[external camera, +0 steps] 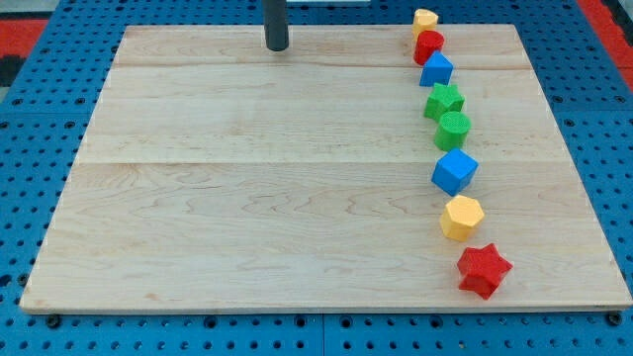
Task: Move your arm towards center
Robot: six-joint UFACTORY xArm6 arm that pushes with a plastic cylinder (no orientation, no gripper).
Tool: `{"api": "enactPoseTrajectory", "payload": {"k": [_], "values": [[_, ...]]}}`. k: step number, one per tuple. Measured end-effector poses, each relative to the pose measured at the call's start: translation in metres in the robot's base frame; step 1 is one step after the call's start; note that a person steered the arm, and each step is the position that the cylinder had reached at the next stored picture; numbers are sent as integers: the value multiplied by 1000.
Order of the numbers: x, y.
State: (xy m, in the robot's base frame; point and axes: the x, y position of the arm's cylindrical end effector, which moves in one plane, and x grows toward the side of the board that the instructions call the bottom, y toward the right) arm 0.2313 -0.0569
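Note:
My tip (277,46) rests near the top edge of the wooden board (247,198), left of the middle, far from every block. The blocks form a curved line down the view's right side: a yellow block (425,19) at the top, then a red block (428,44), a blue block (436,69), a green star (444,100), a green cylinder (453,130), a blue cube (455,171), a yellow hexagon (461,217) and a red star (484,270) at the bottom.
The board lies on a blue pegboard surface (40,198) that surrounds it. A red area (20,35) shows at the view's top left corner, another at the top right.

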Motion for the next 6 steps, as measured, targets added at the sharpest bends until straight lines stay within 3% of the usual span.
{"api": "enactPoseTrajectory", "payload": {"k": [6], "values": [[0, 5]]}}
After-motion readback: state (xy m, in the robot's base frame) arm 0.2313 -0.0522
